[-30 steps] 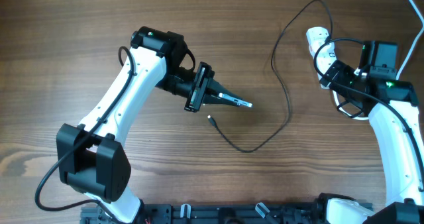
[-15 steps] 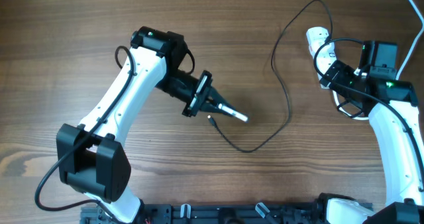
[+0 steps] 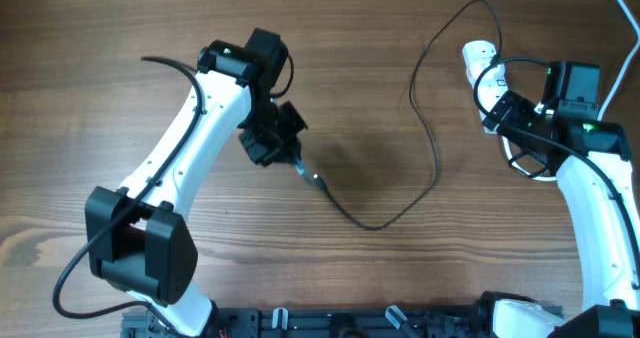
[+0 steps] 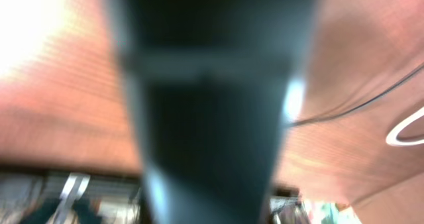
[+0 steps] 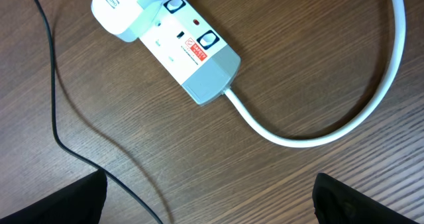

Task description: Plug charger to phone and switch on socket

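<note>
My left gripper (image 3: 288, 150) points down at the table, shut on the phone (image 4: 212, 118). The phone fills the middle of the left wrist view as a dark, blurred slab. Its lower end is close to the charger's plug tip (image 3: 318, 179); whether they touch I cannot tell. The black charger cable (image 3: 434, 168) curls right and up to the white adapter (image 5: 122, 12), which is plugged into the white socket (image 5: 179, 38). My right gripper (image 5: 212, 207) hangs open above the table near the socket's cord end, nothing between its fingers (image 5: 86, 197).
A thick white cord (image 5: 371, 105) loops from the socket's end round to the right. The black cable (image 5: 56, 118) crosses the table left of my right gripper. The right arm (image 3: 590, 198) stands along the table's right side.
My left wrist has pulled back to the left and turned downward, so the phone now points down beside the plug tip instead of out to the right. The right arm has not moved.
</note>
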`<state>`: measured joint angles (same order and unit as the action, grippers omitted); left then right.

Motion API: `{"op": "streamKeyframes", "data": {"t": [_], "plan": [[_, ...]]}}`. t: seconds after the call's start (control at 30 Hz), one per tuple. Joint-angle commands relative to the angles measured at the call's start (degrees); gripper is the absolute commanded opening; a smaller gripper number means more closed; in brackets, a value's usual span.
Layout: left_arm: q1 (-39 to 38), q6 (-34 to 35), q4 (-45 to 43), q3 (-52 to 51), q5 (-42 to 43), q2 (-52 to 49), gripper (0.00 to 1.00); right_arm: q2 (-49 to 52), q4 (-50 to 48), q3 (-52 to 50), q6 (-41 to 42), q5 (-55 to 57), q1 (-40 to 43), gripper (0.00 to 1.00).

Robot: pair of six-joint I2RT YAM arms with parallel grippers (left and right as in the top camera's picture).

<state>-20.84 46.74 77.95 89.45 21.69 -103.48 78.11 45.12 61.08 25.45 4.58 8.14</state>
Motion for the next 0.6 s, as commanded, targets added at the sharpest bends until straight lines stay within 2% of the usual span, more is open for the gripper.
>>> {"op": "streamKeyframes", "data": {"t": [0.0, 0.1, 0.13, 0.2, 0.27, 0.37, 0.47, 0.53, 0.57], "plan": [[0.1, 0.0, -5.7, 0.3, -2.9, 1.8, 0.04, -0.4, -0.2, 0.7, 0.1, 1.0, 0.1, 1.00], [0.1, -0.9, -10.1, 0.3, -1.6, 1.8, 0.04, -0.4, -0.2, 0.7, 0.1, 1.0, 0.1, 1.00], [0.1, -2.7, -11.3, 0.3, -0.5, 1.8, 0.04, -0.4, -0.2, 0.7, 0.1, 1.0, 0.1, 1.00], [0.1, -10.8, -14.6, 0.3, 4.2, 1.8, 0.04, -0.4, -0.2, 0.7, 0.1, 1.0, 0.1, 0.99], [0.1, -14.6, -14.8, 0.3, 6.0, 1.8, 0.04, -0.4, -0.2, 0.7, 0.1, 1.0, 0.1, 1.00], [0.2, -19.0, -14.6, 0.3, 5.9, 1.8, 0.04, -0.4, -0.2, 0.7, 0.1, 1.0, 0.1, 1.00], [1.4, -19.6, -16.8, 0.3, 6.0, 1.8, 0.04, -0.4, -0.2, 0.7, 0.1, 1.0, 0.1, 1.00], [2.8, -25.2, -18.4, 0.2, 7.9, 1.8, 0.04, -0.4, -0.2, 0.7, 0.1, 1.0, 0.1, 1.00], [3.3, -25.7, -18.5, 0.2, 7.7, 1.8, 0.04, -0.4, -0.2, 0.7, 0.1, 1.0, 0.1, 1.00]]}}
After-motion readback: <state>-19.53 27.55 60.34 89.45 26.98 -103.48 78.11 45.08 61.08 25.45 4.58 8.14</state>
